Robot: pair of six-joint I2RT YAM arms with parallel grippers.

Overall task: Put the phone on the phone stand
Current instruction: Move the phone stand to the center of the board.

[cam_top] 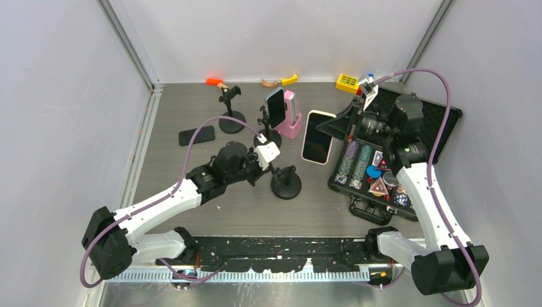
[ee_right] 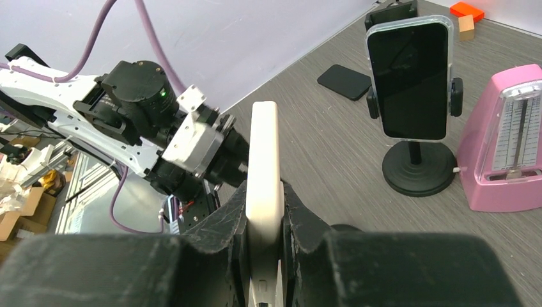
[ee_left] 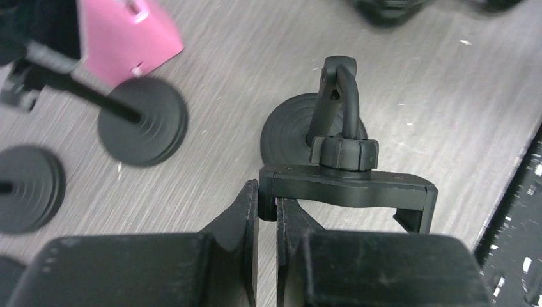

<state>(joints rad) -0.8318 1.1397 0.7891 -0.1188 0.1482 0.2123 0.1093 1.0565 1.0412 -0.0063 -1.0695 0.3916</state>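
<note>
Left arm [cam_top: 167,198] stretched low from near edge toward table middle. Left gripper [ee_left: 267,192] pinched on clamp end of black round-based phone stand [ee_left: 350,187]. Right arm [cam_top: 425,185] raised near right edge, right gripper [ee_right: 263,195] clamped on white-cased phone [ee_right: 263,147], edge-on.

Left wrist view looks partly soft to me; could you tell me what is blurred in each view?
Left wrist: pink metronome and a black base smear, phone stand crisp. Right wrist: right hand, gripping the white phone, defocused; mounted phone sharp. Top external: evenly lit, sharp.
</note>
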